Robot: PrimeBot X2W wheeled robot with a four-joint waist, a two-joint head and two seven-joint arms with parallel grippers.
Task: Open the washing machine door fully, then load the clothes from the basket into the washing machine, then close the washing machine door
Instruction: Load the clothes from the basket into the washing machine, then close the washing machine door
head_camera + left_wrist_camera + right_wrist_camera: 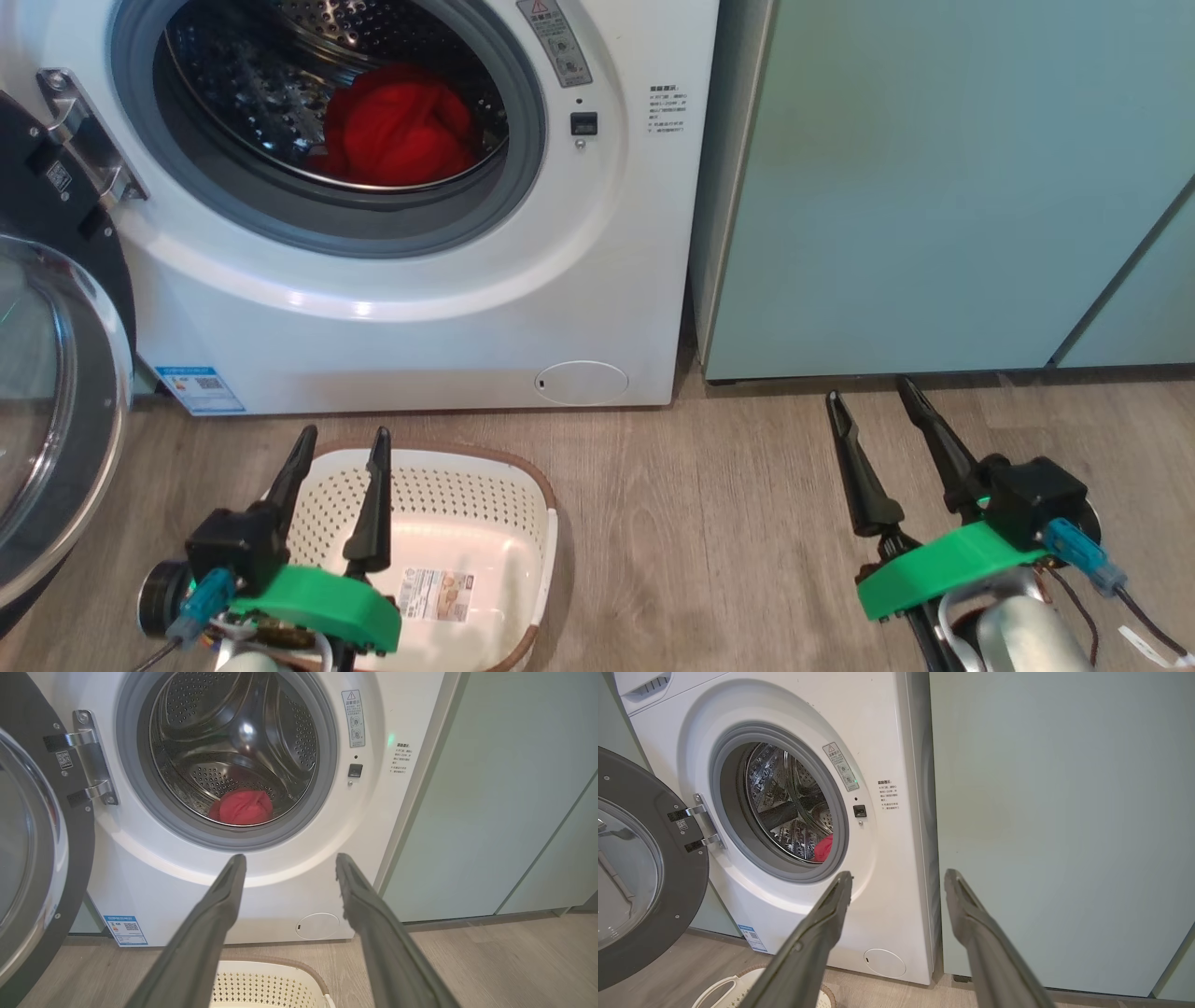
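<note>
- The mouth of the washing machine (420, 355) was seen unblocked, the washing machine door (47, 373) being swung wide leftward.
- The floor (709, 523) in front was partly occupied by the basket (448, 495).

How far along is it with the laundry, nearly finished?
Nearly. Done: the round black-rimmed glass door stands wide open, and the red fabric bundle lies in the steel drum of the white washing machine; the cream perforated plastic basket shows no clothes. In hand: nothing, the left gripper and right gripper are both open and empty. Left: shutting the door.
</note>
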